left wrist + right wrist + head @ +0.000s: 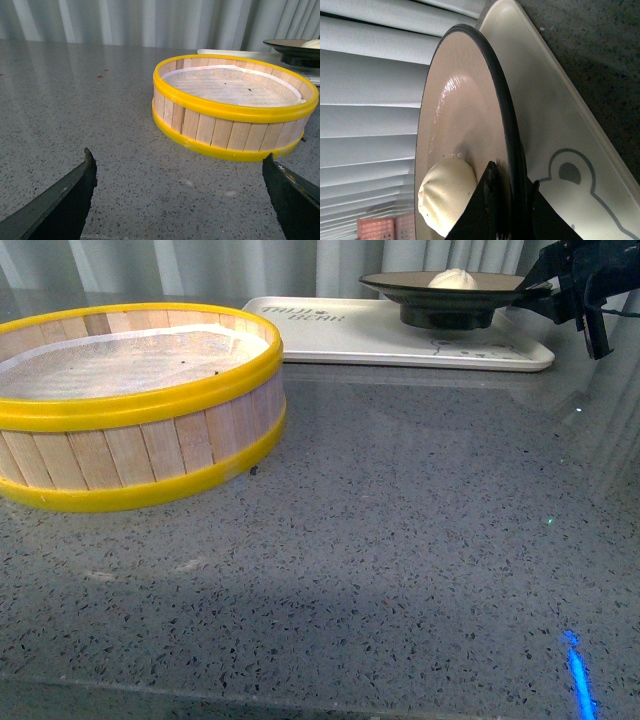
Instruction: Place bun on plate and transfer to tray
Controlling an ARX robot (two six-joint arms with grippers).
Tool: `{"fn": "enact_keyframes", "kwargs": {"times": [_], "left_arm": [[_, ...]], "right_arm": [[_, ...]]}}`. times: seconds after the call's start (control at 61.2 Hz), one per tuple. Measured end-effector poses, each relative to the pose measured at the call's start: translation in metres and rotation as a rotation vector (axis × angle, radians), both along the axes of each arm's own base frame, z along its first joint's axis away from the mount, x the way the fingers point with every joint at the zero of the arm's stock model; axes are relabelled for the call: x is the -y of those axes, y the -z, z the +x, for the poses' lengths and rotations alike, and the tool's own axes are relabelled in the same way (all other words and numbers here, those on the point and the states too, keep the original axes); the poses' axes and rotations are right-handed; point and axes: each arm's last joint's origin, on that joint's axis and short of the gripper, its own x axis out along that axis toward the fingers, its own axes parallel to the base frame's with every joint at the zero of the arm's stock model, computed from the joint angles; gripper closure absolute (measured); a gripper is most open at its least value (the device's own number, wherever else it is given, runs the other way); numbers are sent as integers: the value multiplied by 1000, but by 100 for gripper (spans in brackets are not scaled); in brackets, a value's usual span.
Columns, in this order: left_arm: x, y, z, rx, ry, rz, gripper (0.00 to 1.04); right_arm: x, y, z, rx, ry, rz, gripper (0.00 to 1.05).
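Note:
The white pleated bun [452, 278] lies on the black-rimmed plate [400, 282]. The plate is level over the right end of the cream tray [340, 335]; I cannot tell whether its black foot touches the tray. My right gripper [540, 288] is shut on the plate's right rim. In the right wrist view the right gripper [514, 174] pinches the rim, one finger inside the plate [455, 115] beside the bun [445, 192], the other under it above the tray [560, 130]. My left gripper [179, 154] stands open over bare counter, holding nothing.
A yellow-rimmed wooden steamer basket [140, 405] with a white liner stands at the left on the grey speckled counter [400, 540], just ahead of the left gripper, in whose view the basket [235, 107] fills the right half. Pleated curtains close the back.

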Motion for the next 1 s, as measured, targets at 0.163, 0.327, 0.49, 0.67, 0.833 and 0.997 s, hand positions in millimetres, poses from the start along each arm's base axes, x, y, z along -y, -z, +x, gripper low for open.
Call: {"fn": "enact_keyframes", "kwargs": {"times": [0.163,0.327,0.49,0.67,0.833,0.997], "left_arm": [[0,0,0,0,0,0,7],[0,0,0,0,0,0,7],[0,0,0,0,0,0,7],[0,0,0,0,0,0,7],[0,0,0,0,0,0,7],[0,0,0,0,0,0,7]], "right_arm": [[-3,4,2,-17,-12,-8,101],[-4,3,1,-33,-16,-22,101],[-4,5,1,-45,-14,-31,101],[-4,7,0,-52,-13,-33,101],[-2,10,-4,-61,-12,-33,86],[3,8,-11,-63,4,-32,57]]}}
